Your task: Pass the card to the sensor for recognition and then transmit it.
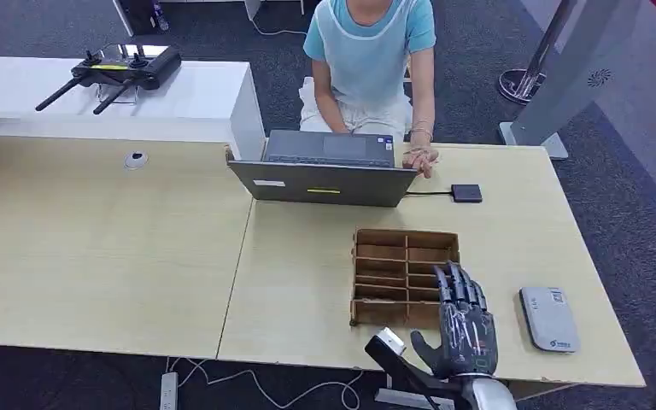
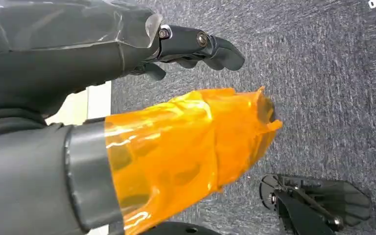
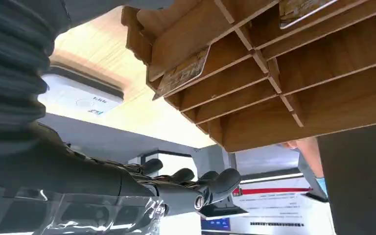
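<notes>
Head view: the right hand [image 1: 464,329] rises from the lower edge of the frame, right of centre, fingers straight and spread, holding nothing, its tips over the near right corner of the cardboard card rack [image 1: 403,275]. The rack sits on the desk [image 1: 102,256] in the lower middle. The grey card sensor [image 1: 548,319] lies flat at lower right, just beside the hand and well apart from the rack. In the upper middle a person [image 1: 369,60] sits behind an open laptop [image 1: 325,171], one hand resting at the desk's far edge.

Left wrist view: the left hand [image 2: 196,46] hangs over grey carpet, its dark fingers extended with nothing in them, an orange film sleeve [image 2: 186,152] across the centre of the frame.

Right wrist view: the rack fills the upper right, and a card [image 3: 183,72] stands in one slot at upper centre, a second card [image 3: 301,9] at the top edge. The sensor shows at left centre. The right hand's fingers [image 3: 210,181] lie low in the frame, apart from both cards.

Risks, as I judge them: the slots are narrow and the fingers broad, so a reach could push the light rack across the desk or bend a divider; a thin card pinched by its edge could slip on the way to the sensor
</notes>
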Motion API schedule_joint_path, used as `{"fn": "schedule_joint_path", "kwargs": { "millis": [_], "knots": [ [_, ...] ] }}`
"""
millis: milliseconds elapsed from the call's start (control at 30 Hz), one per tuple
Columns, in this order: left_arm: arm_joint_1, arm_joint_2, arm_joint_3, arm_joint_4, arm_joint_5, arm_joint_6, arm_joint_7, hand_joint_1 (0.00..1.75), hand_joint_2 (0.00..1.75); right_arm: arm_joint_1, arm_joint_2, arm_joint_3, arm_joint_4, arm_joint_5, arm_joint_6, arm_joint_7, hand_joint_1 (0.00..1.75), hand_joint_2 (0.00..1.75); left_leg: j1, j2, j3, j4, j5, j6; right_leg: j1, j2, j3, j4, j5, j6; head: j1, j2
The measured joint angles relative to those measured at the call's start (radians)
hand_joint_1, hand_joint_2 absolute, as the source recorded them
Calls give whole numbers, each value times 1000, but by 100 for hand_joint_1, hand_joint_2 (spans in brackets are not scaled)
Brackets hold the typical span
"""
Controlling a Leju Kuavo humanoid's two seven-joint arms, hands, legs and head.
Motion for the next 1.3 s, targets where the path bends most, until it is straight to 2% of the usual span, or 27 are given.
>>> {"fn": "schedule_joint_path", "kwargs": {
  "millis": [400,533,833,933,1000,1100,1167,1300],
  "knots": [
    [0,0,0,0,24,-10,-6,0,0,-18,0,1,70,50,-45,7,0,175,0,0,0,0,0,0,0,0,0,0,0,0,0,0],
    [1,0,0,0,74,-30,-23,0,0,-21,0,-15,89,76,-56,14,0,175,0,0,0,0,0,0,0,0,0,0,0,0,0,0],
    [1,0,0,0,86,-31,-33,0,0,-26,0,-57,109,105,-86,26,0,175,0,0,0,0,0,0,0,0,0,0,0,0,0,0],
    [1,0,0,0,88,-31,-24,0,0,-28,-28,-50,108,109,-84,137,0,175,0,0,0,0,0,0,0,0,0,0,0,0,0,0],
    [1,0,0,0,85,-31,-23,0,0,-35,-69,-17,108,110,-83,233,2,175,0,0,0,0,0,0,0,0,0,0,0,0,0,0],
    [0,0,0,0,72,-29,-20,0,0,-49,-137,36,109,110,-86,320,3,175,-1,0,0,0,0,0,0,0,0,0,0,0,0,0],
    [0,0,0,0,71,-29,-16,0,0,-58,-177,78,109,110,-97,357,5,175,-1,0,0,0,0,0,-1,0,0,0,0,0,0,0],
    [1,0,0,0,66,-29,-15,0,0,-72,-226,134,109,110,-102,381,9,175,-1,0,0,0,0,0,0,0,0,0,0,0,0,0]
  ]
}}
